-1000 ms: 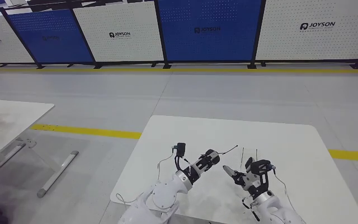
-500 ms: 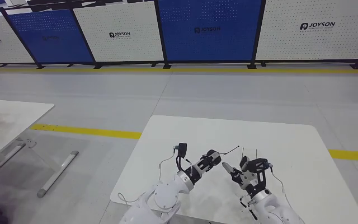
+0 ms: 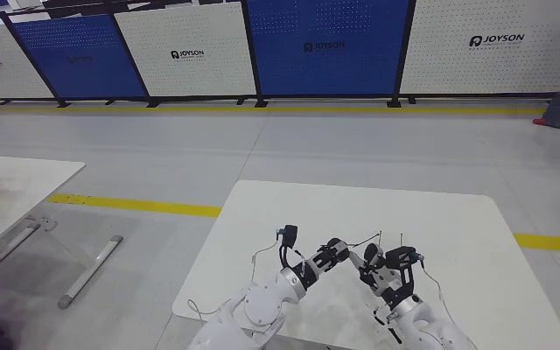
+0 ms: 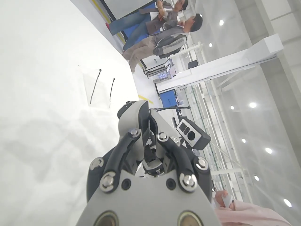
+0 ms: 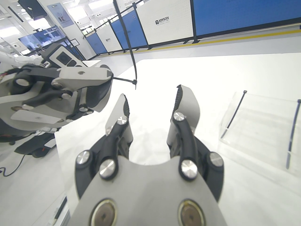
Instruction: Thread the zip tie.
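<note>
Pinching the zip tie (image 5: 134,81) in the left gripper (image 5: 109,78), jaws squeezed shut on the end by the little head, with the strap arcing up above the table (image 5: 211,71). Hovering the right gripper (image 5: 150,97) just beside it, jaws spread wide, gripping nothing. Probably setting up to catch the loose strap, so aiming to close near its tip rather than mid-curve, then lining that tip up square with the head and feeding slowly, guessing it's springy. Also spotting two spare ties (image 5: 235,111) on a clear tray (image 5: 258,118) nearby.
</note>
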Controlling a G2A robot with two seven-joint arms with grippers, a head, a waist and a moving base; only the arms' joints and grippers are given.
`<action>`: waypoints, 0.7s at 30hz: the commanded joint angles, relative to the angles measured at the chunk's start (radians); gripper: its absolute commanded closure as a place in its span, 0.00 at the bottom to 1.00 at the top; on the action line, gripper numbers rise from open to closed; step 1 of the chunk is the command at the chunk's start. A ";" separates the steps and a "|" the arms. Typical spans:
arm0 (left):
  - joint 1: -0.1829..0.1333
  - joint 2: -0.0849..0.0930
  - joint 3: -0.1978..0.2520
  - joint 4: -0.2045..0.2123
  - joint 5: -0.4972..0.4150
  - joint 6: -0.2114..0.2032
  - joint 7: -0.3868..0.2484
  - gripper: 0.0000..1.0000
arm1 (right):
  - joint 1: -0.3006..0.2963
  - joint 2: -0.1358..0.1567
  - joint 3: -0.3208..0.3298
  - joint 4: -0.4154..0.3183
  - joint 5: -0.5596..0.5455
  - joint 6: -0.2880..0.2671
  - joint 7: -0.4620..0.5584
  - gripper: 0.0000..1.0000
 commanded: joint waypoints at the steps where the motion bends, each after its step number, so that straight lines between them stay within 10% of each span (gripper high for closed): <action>1: -0.003 -0.001 0.004 0.002 0.001 0.002 -0.004 1.00 | 0.002 0.000 -0.001 0.001 0.001 0.003 0.000 0.62; 21: -0.021 -0.004 0.020 0.013 0.012 0.017 -0.012 1.00 | 0.012 0.003 -0.007 -0.011 -0.004 0.012 0.016 0.88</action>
